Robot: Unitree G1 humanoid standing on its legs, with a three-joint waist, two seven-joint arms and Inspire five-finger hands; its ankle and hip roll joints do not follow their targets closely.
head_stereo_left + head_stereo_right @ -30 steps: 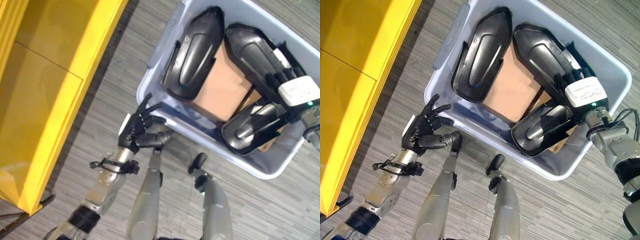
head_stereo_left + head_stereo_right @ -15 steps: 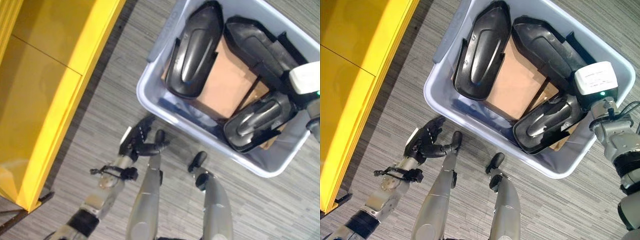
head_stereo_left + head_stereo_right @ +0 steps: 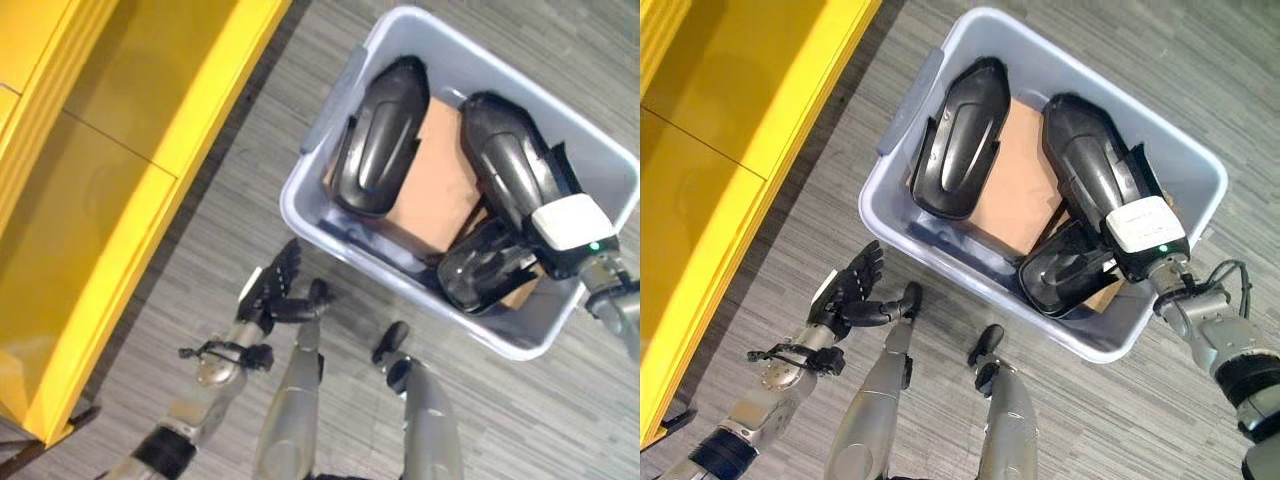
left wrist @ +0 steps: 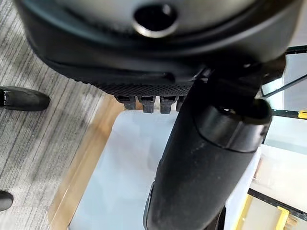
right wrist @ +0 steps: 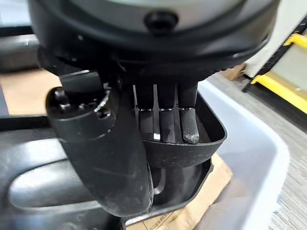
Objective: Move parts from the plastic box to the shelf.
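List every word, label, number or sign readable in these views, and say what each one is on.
No text can be read.
White label on the back of the right hand: fine print, too small to read.
Black parts in the plastic box and the yellow shelf: no lettering visible.
Cardboard under the black parts: small print, too blurred to read.
Left hand: none.

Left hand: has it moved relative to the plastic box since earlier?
Yes. The left hand has drawn back toward the robot from the plastic box's near corner; floor now shows between its fingertips and the wall.
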